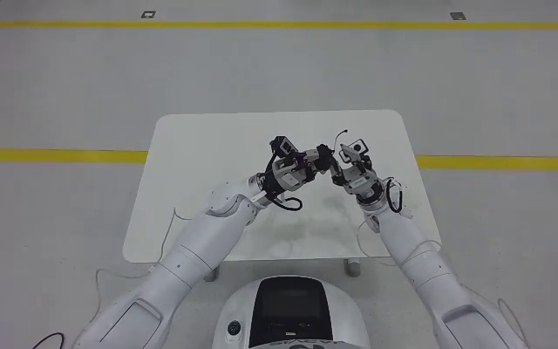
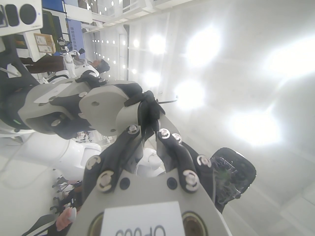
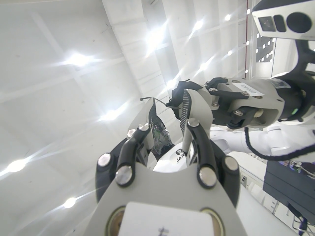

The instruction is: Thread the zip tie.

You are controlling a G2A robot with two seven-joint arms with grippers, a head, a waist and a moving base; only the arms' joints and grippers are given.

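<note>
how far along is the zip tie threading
Done: the zip tie is up off the table, pinched in the left tool. In hand: both tools meet in mid-air, with the strap's free end poking out beside the open right tool. Left: no closed loop is visible, so the tail probably has yet to pass through the head.

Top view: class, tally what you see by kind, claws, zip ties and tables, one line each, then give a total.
claws: 2, left claw and right claw
zip tie: 1
table: 1
total: 4
</note>
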